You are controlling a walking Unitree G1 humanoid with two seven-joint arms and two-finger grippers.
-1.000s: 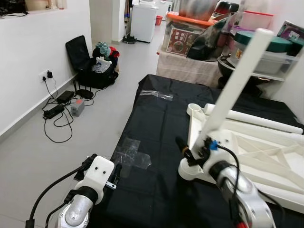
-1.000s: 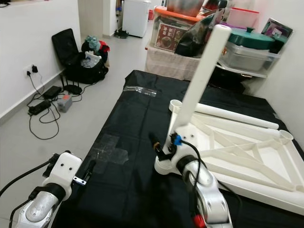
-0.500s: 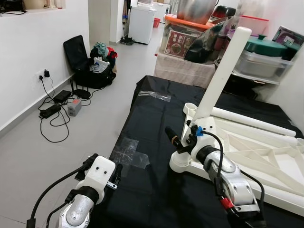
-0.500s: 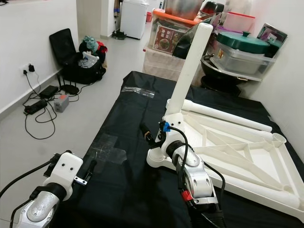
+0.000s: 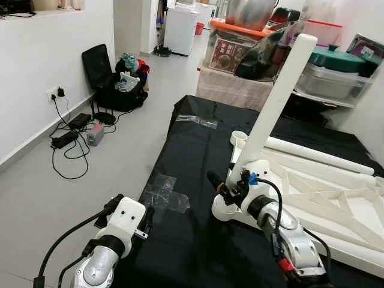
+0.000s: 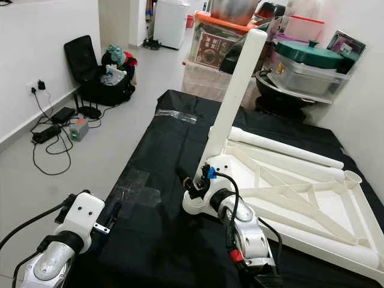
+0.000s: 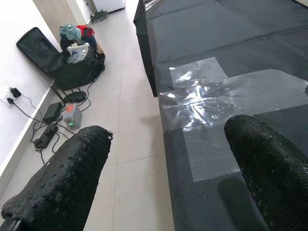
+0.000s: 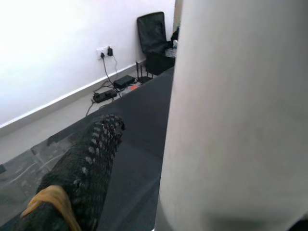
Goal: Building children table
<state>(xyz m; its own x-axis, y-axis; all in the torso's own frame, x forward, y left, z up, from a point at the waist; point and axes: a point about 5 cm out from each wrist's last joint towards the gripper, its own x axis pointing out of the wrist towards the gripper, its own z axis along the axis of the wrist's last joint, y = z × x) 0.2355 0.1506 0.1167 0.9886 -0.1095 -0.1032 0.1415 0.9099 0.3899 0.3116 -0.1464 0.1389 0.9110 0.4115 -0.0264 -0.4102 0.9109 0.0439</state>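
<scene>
Tabletop [image 5: 336, 198], white plastic, lies upside down on a black mat [image 5: 198, 150] spread over a table, ribbed underside up, filling the 3 o'clock part of the head view. One white leg [image 5: 273, 105] is just above the corner socket [image 5: 231, 207] nearest the robot, leaning toward 1 o'clock. A second white leg [image 5: 318, 154] lies flat along the far edge of the tabletop.

Right gripper [image 5: 227, 187] is at the base of the raised leg. One black finger [image 8: 82, 173] lies beside the tube; the other cannot be seen, so contact and grip cannot be told.

Left gripper [image 7: 168, 168] hovers at 7 o'clock over the mat's near left edge, fingers spread wide, holding nothing, above a patch of clear tape [image 7: 211, 96].

At 10 o'clock: black bag [image 5: 111, 81], cables [image 5: 72, 135] by the wall.
</scene>
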